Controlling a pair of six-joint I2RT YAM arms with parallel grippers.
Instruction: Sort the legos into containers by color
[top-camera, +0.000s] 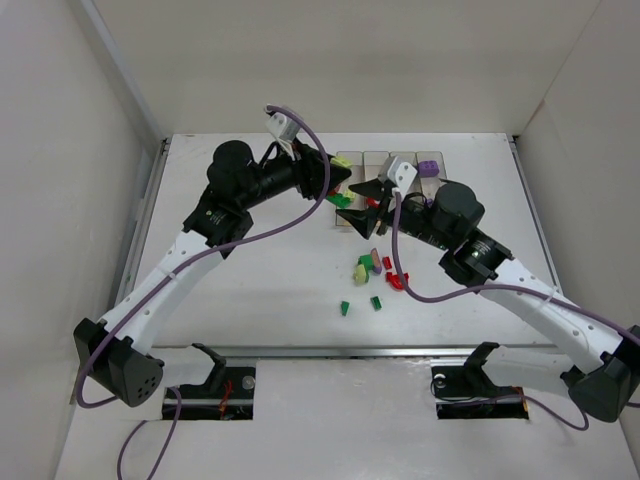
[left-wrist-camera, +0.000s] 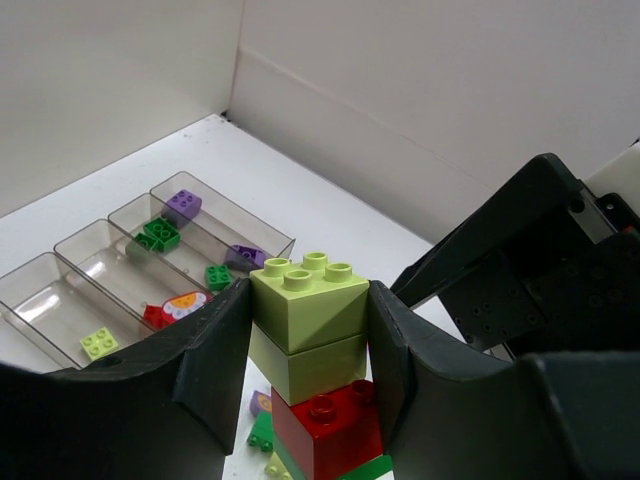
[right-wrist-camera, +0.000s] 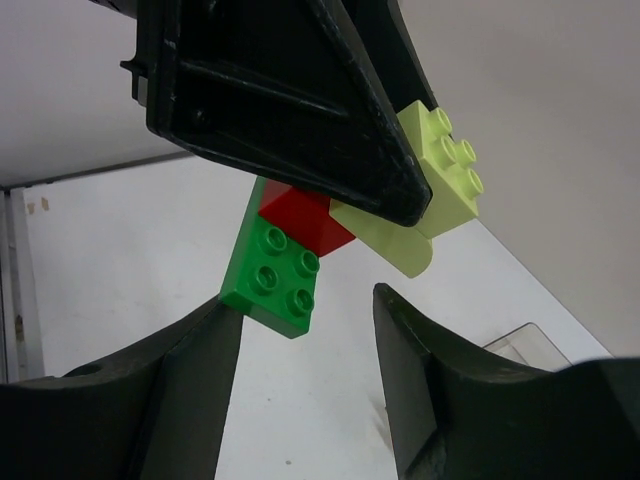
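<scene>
A white table fills the centre of the frame, boxed by plain white walls at left, top and right, evenly lit.

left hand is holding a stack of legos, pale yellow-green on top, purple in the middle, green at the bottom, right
Not quite. The middle brick is red, not purple. The left wrist view shows it under the pale yellow-green bricks clamped in the left hand. The green brick is at the bottom, as you said, and shows more clearly in the right wrist view.
</scene>
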